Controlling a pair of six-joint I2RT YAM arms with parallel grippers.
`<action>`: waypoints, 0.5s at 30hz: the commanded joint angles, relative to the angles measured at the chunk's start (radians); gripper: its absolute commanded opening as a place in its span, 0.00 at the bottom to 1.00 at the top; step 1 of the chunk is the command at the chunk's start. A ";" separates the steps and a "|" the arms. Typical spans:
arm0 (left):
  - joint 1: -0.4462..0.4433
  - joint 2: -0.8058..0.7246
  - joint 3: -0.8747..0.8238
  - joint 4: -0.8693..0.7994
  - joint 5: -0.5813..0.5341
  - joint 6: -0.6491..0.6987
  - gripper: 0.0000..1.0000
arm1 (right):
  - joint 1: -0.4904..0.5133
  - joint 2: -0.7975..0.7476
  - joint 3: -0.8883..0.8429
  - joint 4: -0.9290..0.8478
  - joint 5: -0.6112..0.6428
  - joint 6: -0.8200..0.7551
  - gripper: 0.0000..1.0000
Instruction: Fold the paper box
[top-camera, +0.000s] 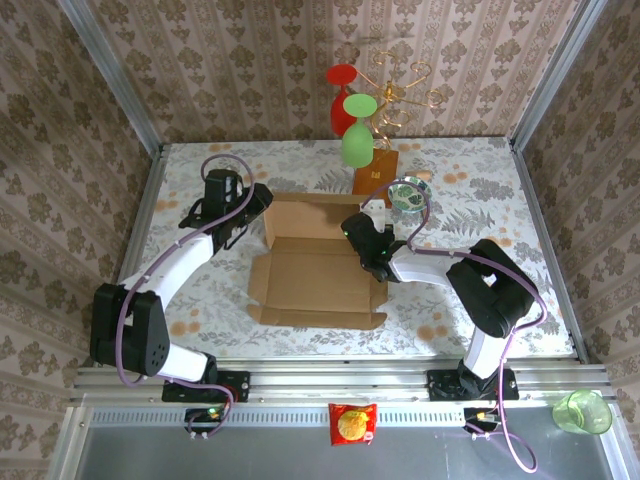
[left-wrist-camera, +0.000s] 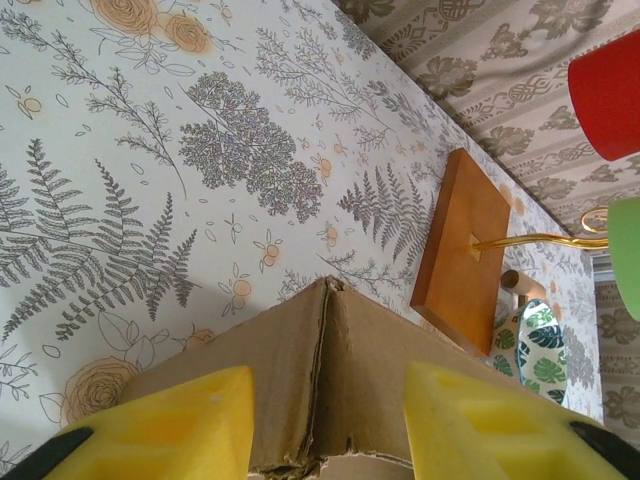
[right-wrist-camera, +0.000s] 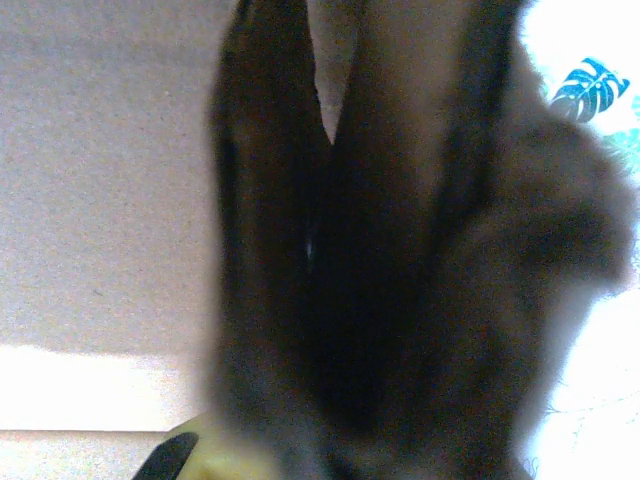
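Nearest me, on the metal rail by the arm bases, lie a snack packet (top-camera: 352, 423) and, at the right end, a green cup (top-camera: 583, 411). Both are well apart from the work.

The paper box (top-camera: 320, 270) sits in the middle of the floral-covered table (top-camera: 300, 338), between the two arms. Its tan base panel is spread open. The near flaps and the small left tabs lie flat on the cloth.

The right gripper (top-camera: 362, 238) is at the box's right edge. In the right wrist view its yellow fingers are mostly hidden by dark, blurred cardboard close to the camera. I cannot tell whether a flap is caught between them.

The left gripper (top-camera: 258, 205) is at the box's far-left corner. In the left wrist view its yellow fingers (left-wrist-camera: 170, 425) stand spread on either side of a raised cardboard corner (left-wrist-camera: 325, 350), where two panels meet along a rough crease. I see no pad clamped on it.

Beyond the box stand a leaf-patterned plate (top-camera: 408, 192) and a wire glass stand (top-camera: 378, 172) holding a red glass (top-camera: 342, 90) and a green glass (top-camera: 358, 135).

My reading is that the fold is partly done. The far wall and one corner are up. The near wall, the side walls and any locking tabs are left to do.
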 joint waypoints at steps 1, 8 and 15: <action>0.004 0.016 -0.025 0.029 0.018 -0.011 0.38 | -0.004 -0.002 -0.027 -0.020 0.001 -0.006 0.00; 0.006 0.017 -0.047 0.044 0.026 -0.011 0.28 | -0.003 0.001 -0.034 -0.001 -0.003 -0.008 0.00; 0.006 0.010 -0.063 0.050 0.023 -0.015 0.15 | -0.003 -0.001 -0.039 0.004 -0.005 -0.002 0.00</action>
